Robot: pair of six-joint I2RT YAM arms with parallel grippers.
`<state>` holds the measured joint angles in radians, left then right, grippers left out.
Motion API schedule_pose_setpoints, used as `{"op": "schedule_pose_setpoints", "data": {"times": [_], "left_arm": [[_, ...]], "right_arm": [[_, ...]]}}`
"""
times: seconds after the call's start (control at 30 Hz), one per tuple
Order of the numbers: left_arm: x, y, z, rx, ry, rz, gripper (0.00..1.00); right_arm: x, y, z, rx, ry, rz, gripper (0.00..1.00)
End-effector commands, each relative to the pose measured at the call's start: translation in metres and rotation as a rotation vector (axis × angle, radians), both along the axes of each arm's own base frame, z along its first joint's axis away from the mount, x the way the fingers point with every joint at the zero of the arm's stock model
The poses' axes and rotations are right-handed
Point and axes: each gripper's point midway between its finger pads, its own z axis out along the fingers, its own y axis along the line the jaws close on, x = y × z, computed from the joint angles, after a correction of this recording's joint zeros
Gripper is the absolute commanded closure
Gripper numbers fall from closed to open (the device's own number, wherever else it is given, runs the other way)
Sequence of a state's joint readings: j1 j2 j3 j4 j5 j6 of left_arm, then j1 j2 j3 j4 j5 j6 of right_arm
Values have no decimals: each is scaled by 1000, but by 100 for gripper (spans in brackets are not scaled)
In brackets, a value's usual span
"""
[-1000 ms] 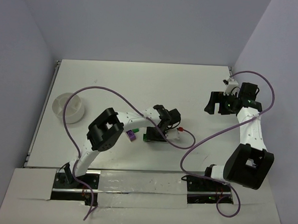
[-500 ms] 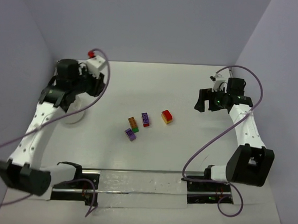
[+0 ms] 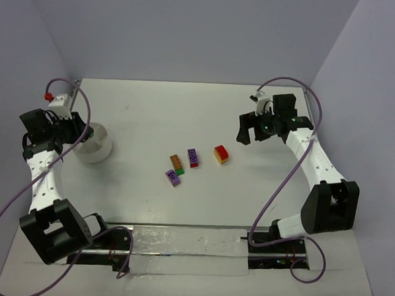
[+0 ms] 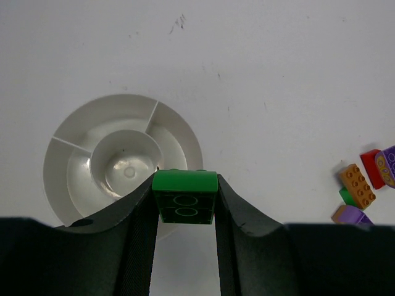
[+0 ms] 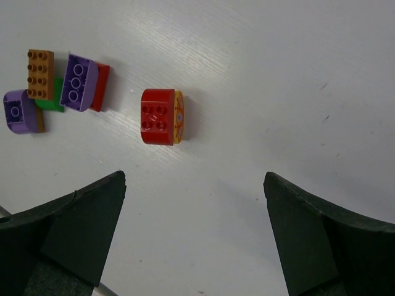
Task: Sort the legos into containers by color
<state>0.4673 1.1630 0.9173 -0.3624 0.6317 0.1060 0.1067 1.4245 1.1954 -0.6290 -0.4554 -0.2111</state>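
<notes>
My left gripper (image 4: 185,203) is shut on a green lego (image 4: 185,196), which hangs over the near rim of the white round container (image 4: 65,139); the container has a middle cup and ring sections that look empty. From above, the left gripper (image 3: 78,132) sits at the container's (image 3: 103,151) left side. The other legos lie mid-table: orange (image 3: 176,162), purple (image 3: 192,155), a second purple (image 3: 174,178), a small green one (image 3: 180,171) and a red-and-yellow one (image 3: 221,154). My right gripper (image 3: 249,129) hangs open above the table, right of the red-and-yellow lego (image 5: 162,116).
The right wrist view shows the cluster: orange (image 5: 40,74), purple (image 5: 79,81) lying on red (image 5: 102,86), green (image 5: 54,102), and a second purple (image 5: 17,111). Purple cables loop off both arms. Walls close the table's back and sides.
My left arm has swung from the lego cluster, up and round to the container at the far left, carrying the green lego. My right gripper has moved left toward the legos, still open.
</notes>
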Motion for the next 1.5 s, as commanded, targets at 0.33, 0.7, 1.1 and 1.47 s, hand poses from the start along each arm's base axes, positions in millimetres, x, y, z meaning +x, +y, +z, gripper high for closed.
{"op": "schedule_pose_setpoints", "data": {"times": [0.33, 0.7, 1.1, 1.47], "left_arm": [[41, 30, 15, 141, -161, 5, 100], [48, 44, -10, 167, -108, 38, 98], [45, 47, -35, 156, -50, 53, 82], [48, 49, -32, 153, -48, 59, 50]], "right_arm": [[16, 12, 23, 7, -76, 1, 0], [14, 19, 22, 7, -71, 21, 0], [17, 23, 23, 0, -64, 29, 0], [17, 32, 28, -4, -68, 44, 0]]}}
